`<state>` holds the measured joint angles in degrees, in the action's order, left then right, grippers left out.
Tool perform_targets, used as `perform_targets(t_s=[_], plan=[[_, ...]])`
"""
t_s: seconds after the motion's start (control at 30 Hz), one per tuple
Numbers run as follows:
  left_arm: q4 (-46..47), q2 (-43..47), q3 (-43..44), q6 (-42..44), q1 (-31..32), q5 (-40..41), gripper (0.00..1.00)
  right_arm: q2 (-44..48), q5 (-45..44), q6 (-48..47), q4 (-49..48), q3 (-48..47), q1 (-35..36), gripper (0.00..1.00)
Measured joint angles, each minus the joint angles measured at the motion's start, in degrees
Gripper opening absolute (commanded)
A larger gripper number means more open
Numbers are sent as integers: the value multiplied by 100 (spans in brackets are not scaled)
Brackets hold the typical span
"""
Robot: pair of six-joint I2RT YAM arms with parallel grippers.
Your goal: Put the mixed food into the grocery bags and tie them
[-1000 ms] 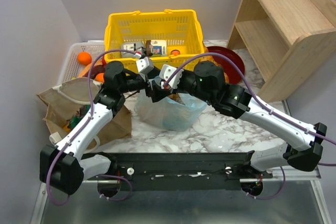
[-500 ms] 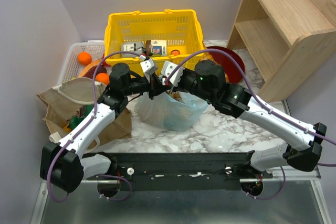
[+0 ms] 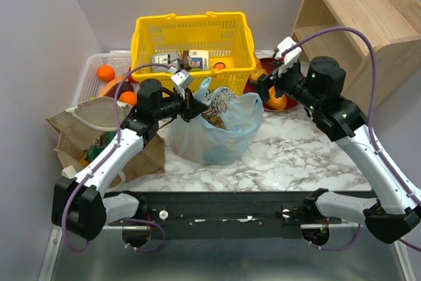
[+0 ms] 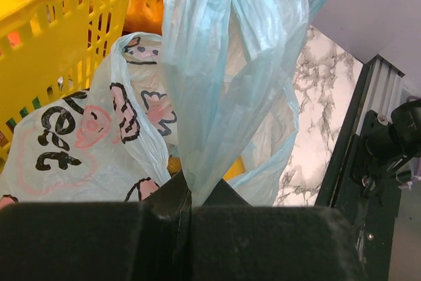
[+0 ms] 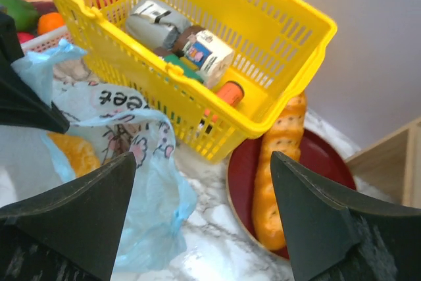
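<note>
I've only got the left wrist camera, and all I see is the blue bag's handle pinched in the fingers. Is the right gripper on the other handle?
Observer: No. The right gripper is open and empty, raised near the red plate, apart from the light-blue bag.
Operator: What's on that plate?
Observer: A long golden bread loaf, lying right beside the yellow basket.
Operator: And where's the other bag?
Observer: The tan bag sits to the left of the light-blue bag, with a white loop handle showing.
</note>
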<state>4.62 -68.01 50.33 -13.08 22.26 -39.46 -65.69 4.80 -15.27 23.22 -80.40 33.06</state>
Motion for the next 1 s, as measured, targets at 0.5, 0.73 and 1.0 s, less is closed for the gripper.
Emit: perform_targets(t_s=[0.5,0.73,1.0], plan=[[-98,-15,0,-160,-136,-7,0,-181,990,1003,420,1088,-566,36],[-127,31,0,-184,-262,-17,0,-428,1143,1086,765,785,-581,1],[-2,105,2,-481,-833,-365,0,264,785,1038,1381,-568,-579,1]])
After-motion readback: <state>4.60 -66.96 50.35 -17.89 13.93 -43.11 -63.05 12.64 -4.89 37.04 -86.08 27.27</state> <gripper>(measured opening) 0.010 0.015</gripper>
